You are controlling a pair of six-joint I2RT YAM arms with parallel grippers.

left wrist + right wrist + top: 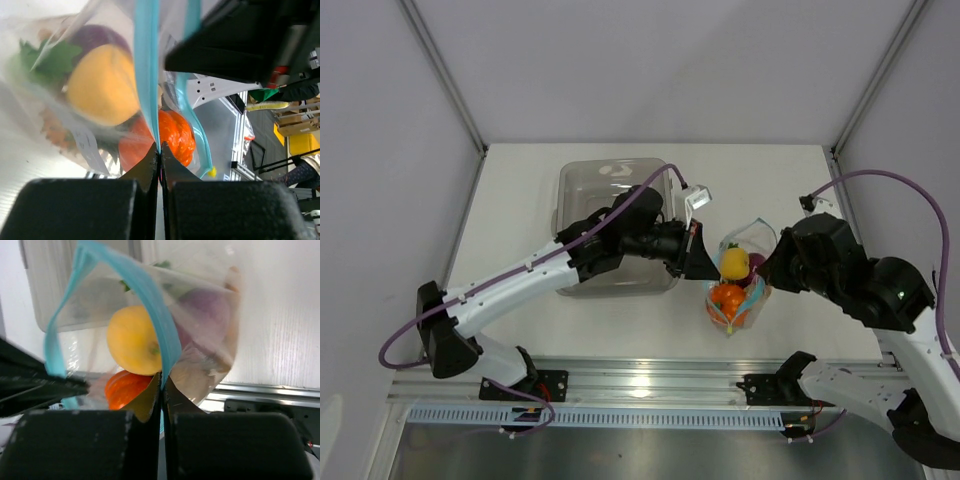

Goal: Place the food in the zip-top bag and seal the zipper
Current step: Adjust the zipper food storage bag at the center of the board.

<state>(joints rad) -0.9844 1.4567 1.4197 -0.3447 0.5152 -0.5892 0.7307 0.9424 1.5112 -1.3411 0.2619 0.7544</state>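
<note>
You are holding the zip-top bag [752, 240] just right of the tray [582, 200], with the food [734, 263] inside. The left gripper [160, 150] and right gripper [163, 382] are each clamping the zipper [150, 305], whose strips are gaping apart. Draw it taut first, then press the strips together along the mouth.

white table [520, 220]; clear grey tray [595, 190] resting on it
</note>
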